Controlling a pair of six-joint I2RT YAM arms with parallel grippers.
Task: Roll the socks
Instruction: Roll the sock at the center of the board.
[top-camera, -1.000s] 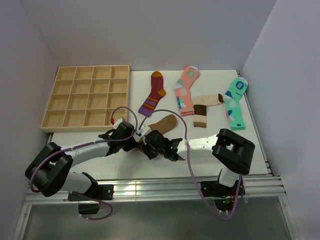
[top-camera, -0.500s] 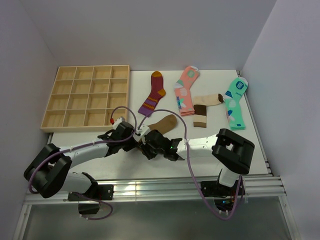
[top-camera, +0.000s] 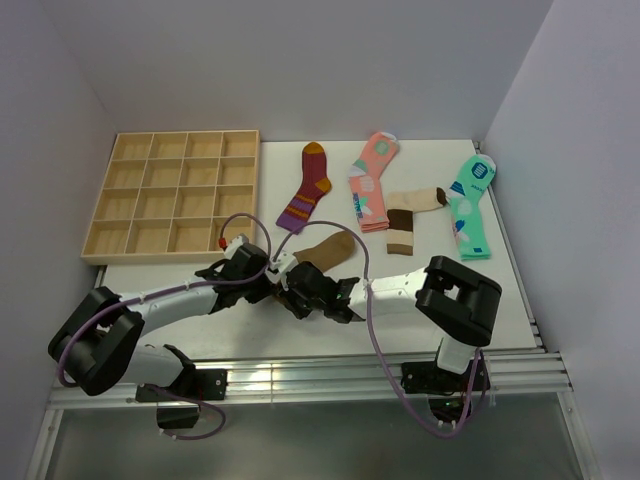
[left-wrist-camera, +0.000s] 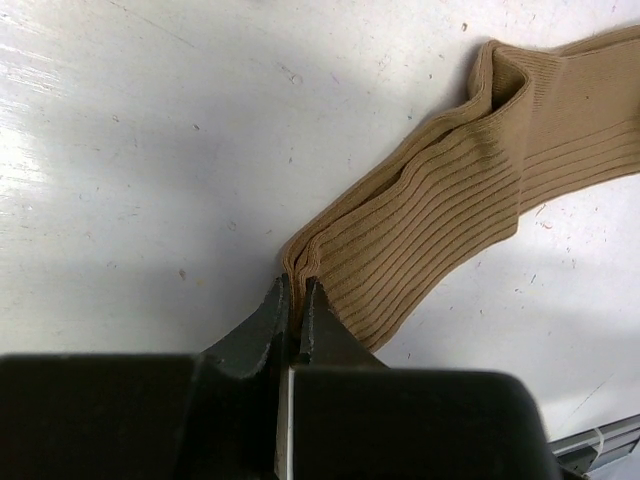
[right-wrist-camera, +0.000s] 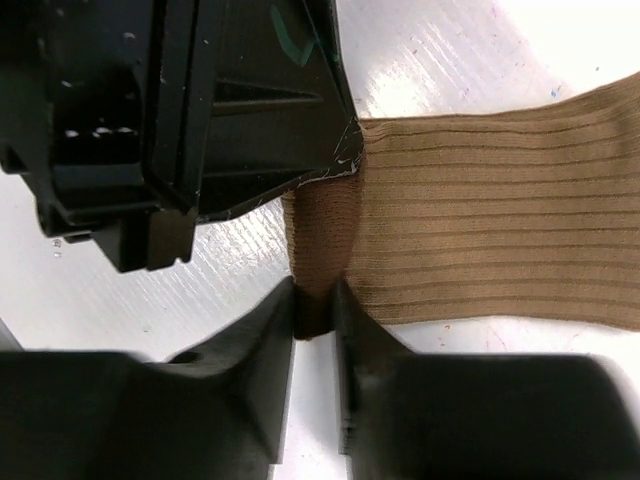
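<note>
The plain brown sock (top-camera: 327, 247) lies on the white table, toe toward the back right. Its cuff end is hidden under both grippers in the top view. My left gripper (top-camera: 268, 279) is shut on the cuff edge of the brown sock (left-wrist-camera: 440, 230). My right gripper (top-camera: 298, 291) is closing on the darker cuff fold of the same sock (right-wrist-camera: 480, 230), right beside the left gripper's fingers (right-wrist-camera: 250, 120). The beige sock with dark brown toe and band (top-camera: 408, 215) lies flat at the back right, apart from both grippers.
A wooden compartment tray (top-camera: 175, 195) stands at the back left. A maroon striped sock (top-camera: 307, 188), a pink patterned sock (top-camera: 372, 180) and a mint-green sock (top-camera: 470, 205) lie along the back. The table's front edge runs just behind the arms' bases.
The right arm has drawn in slightly to the left, its elbow shifting left. The left gripper stays clamped on the brown sock's cuff and the right gripper is closing on it; the sock has barely moved.
</note>
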